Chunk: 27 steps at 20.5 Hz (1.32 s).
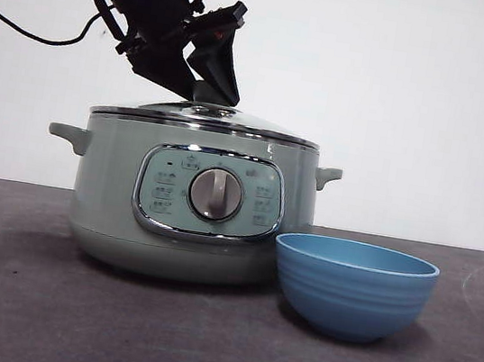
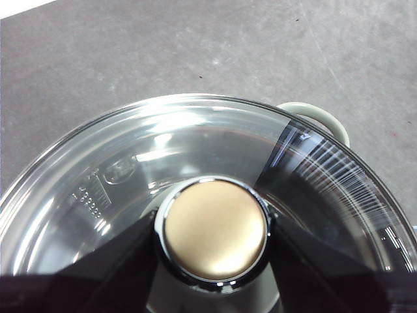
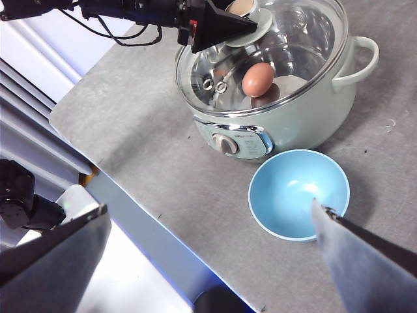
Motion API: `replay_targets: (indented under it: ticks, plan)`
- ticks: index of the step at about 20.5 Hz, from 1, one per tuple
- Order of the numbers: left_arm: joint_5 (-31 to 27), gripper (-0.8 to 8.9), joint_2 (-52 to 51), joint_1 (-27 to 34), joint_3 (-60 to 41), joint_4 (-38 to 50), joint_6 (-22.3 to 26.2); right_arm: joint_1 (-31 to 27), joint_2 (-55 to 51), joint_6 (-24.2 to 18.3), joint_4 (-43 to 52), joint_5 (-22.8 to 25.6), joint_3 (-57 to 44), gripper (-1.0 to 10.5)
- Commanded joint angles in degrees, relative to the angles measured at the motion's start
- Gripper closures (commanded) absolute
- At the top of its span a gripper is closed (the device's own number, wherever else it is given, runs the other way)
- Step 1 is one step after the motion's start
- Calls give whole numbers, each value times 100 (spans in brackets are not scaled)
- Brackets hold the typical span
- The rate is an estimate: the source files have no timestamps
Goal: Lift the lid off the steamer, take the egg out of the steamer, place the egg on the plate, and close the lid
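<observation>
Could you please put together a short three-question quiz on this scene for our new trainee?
1. True or false: the lid is already off the steamer.
2. Which gripper has a jaw on each side of the lid's knob: A) the left gripper, B) the right gripper?
3. What lies inside the plate?

Key:
1. False; it still sits on the steamer.
2. A.
3. Nothing; the egg is still inside the steamer.
</observation>
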Motion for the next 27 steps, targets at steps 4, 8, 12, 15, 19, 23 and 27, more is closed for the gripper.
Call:
replay_targets:
  ticks: [4, 8, 12, 15, 19, 23, 27]
  plan:
    - [4, 822, 37, -20, -13, -31, 20, 11, -7, -20, 33, -11, -2, 412]
    - [7, 822, -70, -17, -9, 24, 17, 9, -7, -20, 33, -11, -2, 414]
    - [4, 822, -345, -17, 55, 83, 17, 9, 0, -20, 52, -11, -2, 414]
    - [-4, 822, -586, -13, 245, -17, 20, 9, 24, 37, 175, -13, -2, 414]
    - [-9, 822, -909, -15, 699, -483, 22, 9, 127, 120, 341, -11, -2, 414]
    - [-76, 822, -1707, -15, 894, -1010, -13, 35, 402, 599, 837, -24, -2, 413]
    - [-341, 822, -2789, -15, 894, -1731, -17, 356, 765, 1150, 1665, 7, -2, 413]
